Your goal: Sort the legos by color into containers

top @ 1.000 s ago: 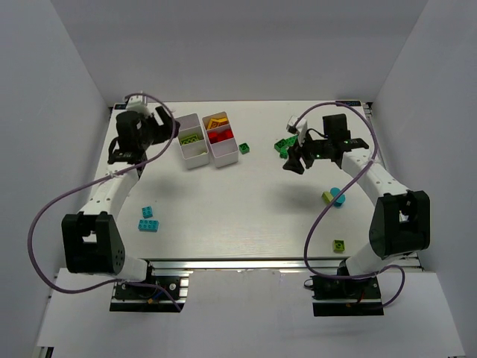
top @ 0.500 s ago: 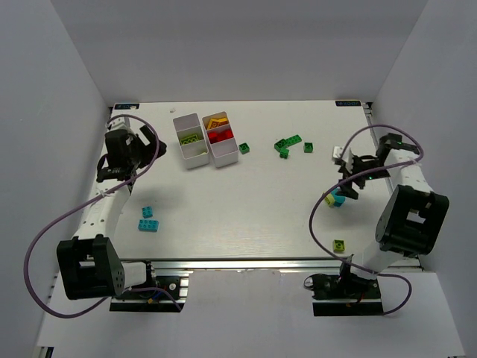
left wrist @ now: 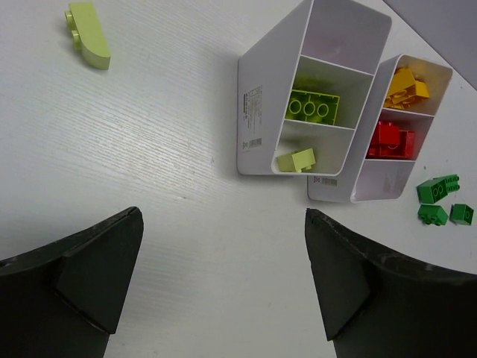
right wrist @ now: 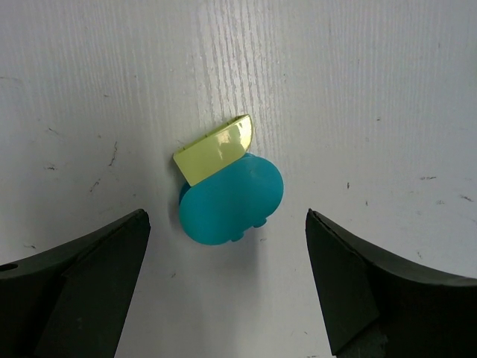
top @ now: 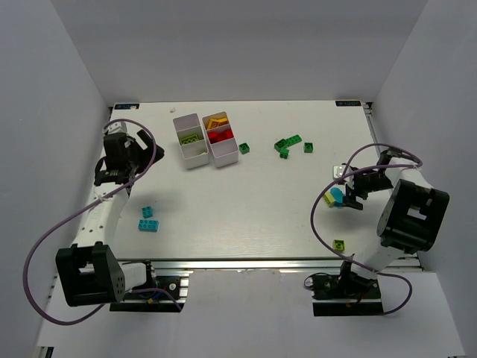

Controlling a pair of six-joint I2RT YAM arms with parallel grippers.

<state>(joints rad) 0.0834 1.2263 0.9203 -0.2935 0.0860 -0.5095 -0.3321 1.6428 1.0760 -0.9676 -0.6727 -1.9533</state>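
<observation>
Cyan lego (right wrist: pixel 231 200), round-ended, lies on the table squarely in the gap of the right gripper (right wrist: pixel 226 216). A lime-yellow sloped piece (right wrist: pixel 215 153) touches its far edge. Right fingers are spread wide, clear of the pair on both sides, pinching and touching nothing. Left gripper (left wrist: pixel 222 216) is also wide apart and holds nothing, over bare table (left wrist: pixel 149 149). Ahead of it and slightly right stand two white trays side by side. The first tray (left wrist: pixel 257 97) has a small lime piece (left wrist: pixel 297 159) in the compartment closest to the fingers and a studded lime brick (left wrist: pixel 311 106) in the middle one. The second tray (left wrist: pixel 339 192), further right, carries red bricks (left wrist: pixel 391 138) in its middle compartment and yellow-orange bricks (left wrist: pixel 406 86) in its far one. Dark green bricks (left wrist: pixel 440 198) lie loose right of the trays. A lime wedge (left wrist: pixel 88 33) lies loose far ahead on the left.
</observation>
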